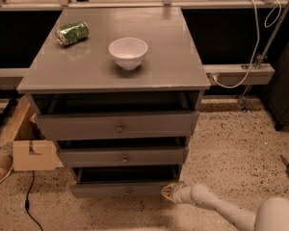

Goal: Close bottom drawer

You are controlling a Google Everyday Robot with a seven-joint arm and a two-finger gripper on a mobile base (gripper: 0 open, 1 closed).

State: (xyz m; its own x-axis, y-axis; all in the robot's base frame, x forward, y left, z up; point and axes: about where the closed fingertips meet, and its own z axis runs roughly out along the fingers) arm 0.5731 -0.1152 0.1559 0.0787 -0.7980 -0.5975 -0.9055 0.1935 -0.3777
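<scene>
My gripper (167, 191) sat low in the frame, right of centre, at the right end of the bottom drawer (111, 189), touching its front or just beside it; whether it was spread or pinched I could not tell; the bottom drawer stood partly pulled out at the cabinet's foot, dark inside showing; above it the middle drawer (123, 156) and top drawer (118, 125) were ajar too; a white bowl (128, 52) and green can (72, 33) sat on top.

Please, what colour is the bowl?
White round bowl, camera view; tool by grey wooden bottom drawer.
</scene>
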